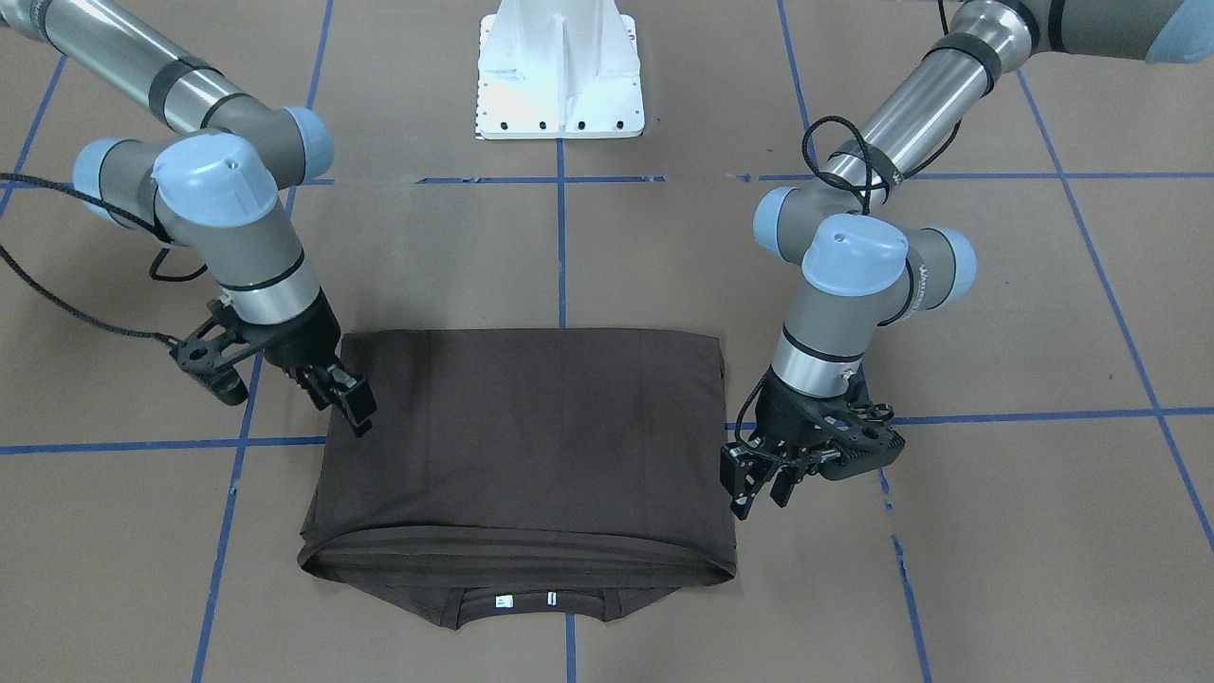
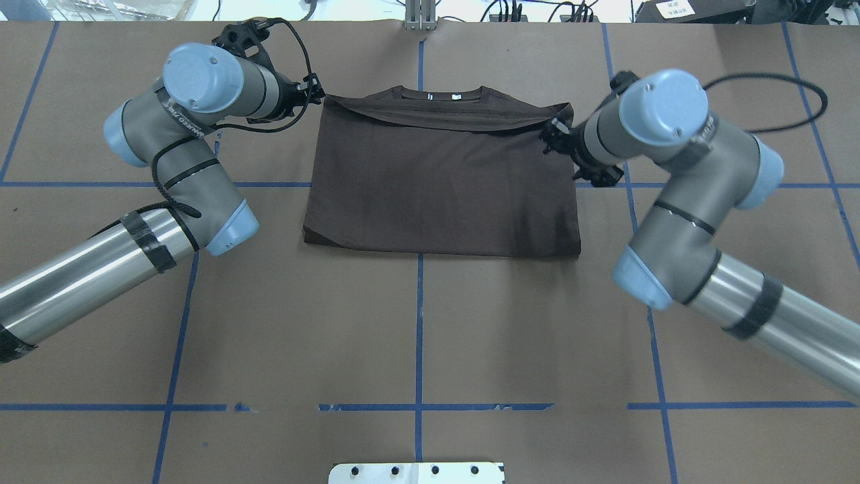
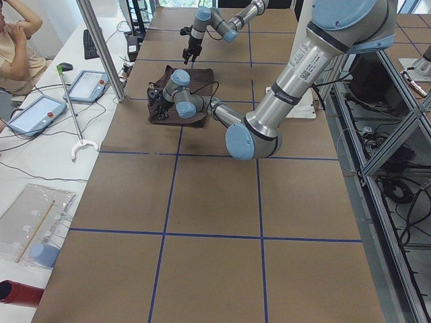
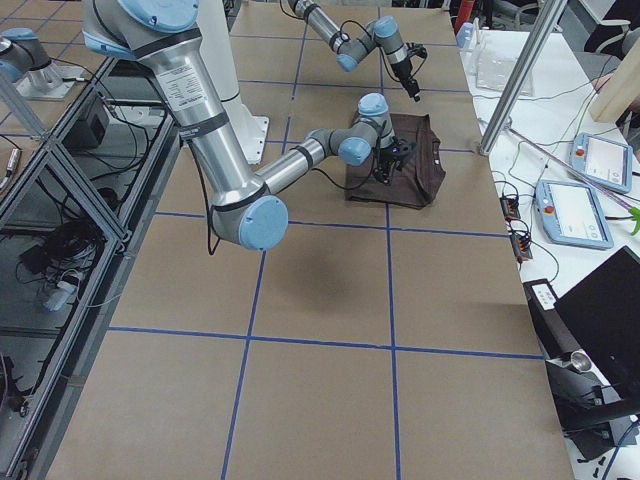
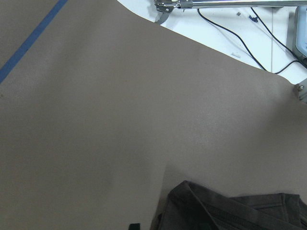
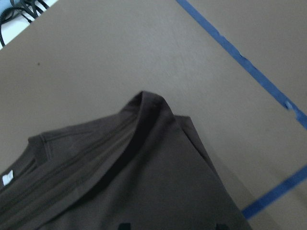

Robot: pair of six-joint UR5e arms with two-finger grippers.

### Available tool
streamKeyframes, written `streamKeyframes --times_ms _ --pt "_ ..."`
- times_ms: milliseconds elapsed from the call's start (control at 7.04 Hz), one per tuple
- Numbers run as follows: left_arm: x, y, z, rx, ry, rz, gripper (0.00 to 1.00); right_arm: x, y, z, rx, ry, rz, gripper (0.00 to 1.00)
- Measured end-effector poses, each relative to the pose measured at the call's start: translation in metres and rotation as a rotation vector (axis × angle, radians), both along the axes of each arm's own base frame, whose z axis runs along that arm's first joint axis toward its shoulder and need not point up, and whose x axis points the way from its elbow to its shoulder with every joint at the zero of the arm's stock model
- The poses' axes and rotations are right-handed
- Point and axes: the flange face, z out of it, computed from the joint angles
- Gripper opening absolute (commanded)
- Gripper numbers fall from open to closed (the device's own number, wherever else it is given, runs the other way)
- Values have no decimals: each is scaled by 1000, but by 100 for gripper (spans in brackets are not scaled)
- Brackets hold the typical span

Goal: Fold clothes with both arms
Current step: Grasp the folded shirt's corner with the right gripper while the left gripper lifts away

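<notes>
Dark brown T-shirt (image 1: 531,436) lies folded; left gripper (image 1: 762,486) and right gripper (image 1: 346,403), jaws apart, empty, should pinch matching corners evenly together

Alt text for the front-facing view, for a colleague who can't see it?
A dark brown T-shirt lies folded into a rectangle on the brown table, collar and white labels toward the camera. The left pincer hangs open at its view-right edge, the right pincer at its view-left edge.
</notes>
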Motion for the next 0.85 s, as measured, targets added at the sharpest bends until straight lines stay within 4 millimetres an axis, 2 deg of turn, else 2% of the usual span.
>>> streamKeyframes --times_ms 142,284,426,853 --pt "-4 4 8 6 5 0 62 -7 35 4 -34 -24 -9 78" --pt "-6 6 13 8 8 0 62 -19 57 11 -60 -27 -17 78" --pt "-6 8 16 8 9 1 62 -26 66 21 -72 -12 -16 78" --pt "-4 9 18 9 7 4 62 -32 66 52 -84 50 7 73"
